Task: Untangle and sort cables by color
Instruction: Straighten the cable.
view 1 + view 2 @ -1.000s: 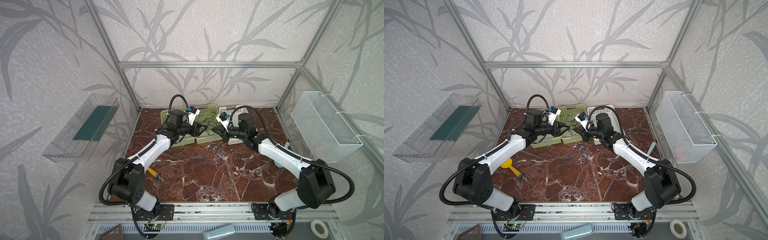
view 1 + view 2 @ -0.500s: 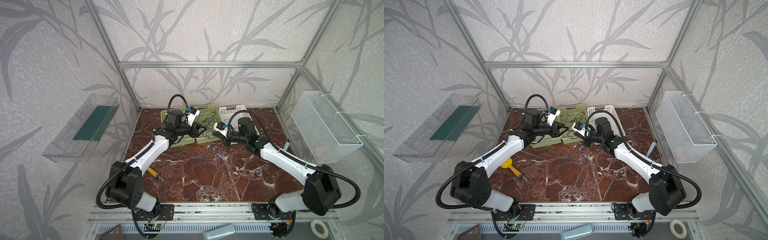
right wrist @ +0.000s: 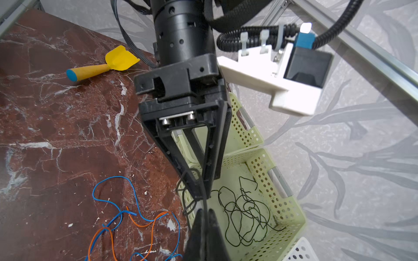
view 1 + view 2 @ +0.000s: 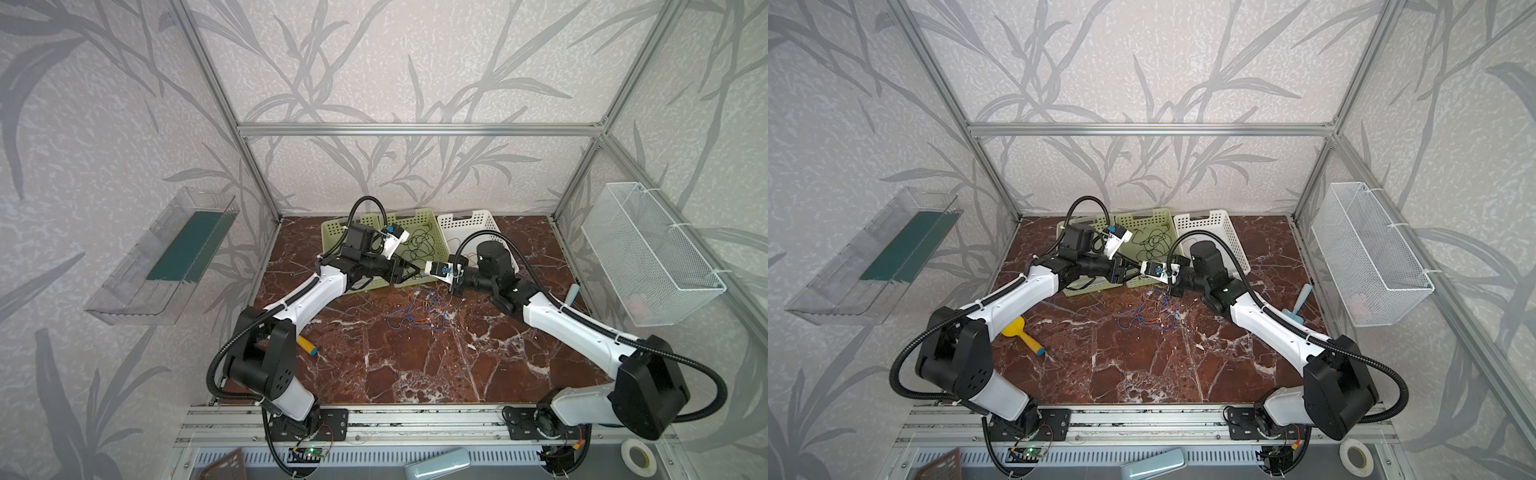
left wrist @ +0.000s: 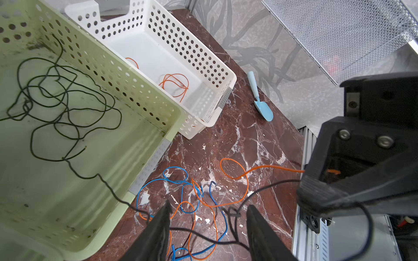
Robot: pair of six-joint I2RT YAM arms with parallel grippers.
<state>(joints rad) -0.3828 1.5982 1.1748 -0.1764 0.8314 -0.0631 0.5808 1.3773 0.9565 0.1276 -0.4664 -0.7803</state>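
Note:
A tangle of blue and orange cables (image 4: 415, 309) lies on the marble table in front of the baskets. Dark cables (image 4: 419, 243) lie coiled in the middle green basket (image 4: 432, 220), and orange cables (image 5: 175, 84) lie in the white basket (image 5: 226, 74). My left gripper (image 5: 208, 205) hangs open over the tangle, and a dark cable (image 5: 203, 237) crosses the gap between its fingers. My right gripper (image 3: 204, 211) is shut on that dark cable, tip to tip with the left gripper (image 3: 203, 187) at the green basket's front edge. An orange cable (image 5: 267, 168) runs behind the right gripper.
A second green basket (image 4: 332, 232) stands left of the middle one. A yellow scoop (image 4: 1021, 332) lies by the left arm and a blue scoop (image 4: 1298, 305) near the right edge. A wire mesh basket (image 4: 648, 257) hangs on the right wall, a clear tray (image 4: 166, 257) on the left.
My right gripper has turned but barely shifted from its place near the front of the baskets. The left arm has moved a little, bringing its gripper forward and down.

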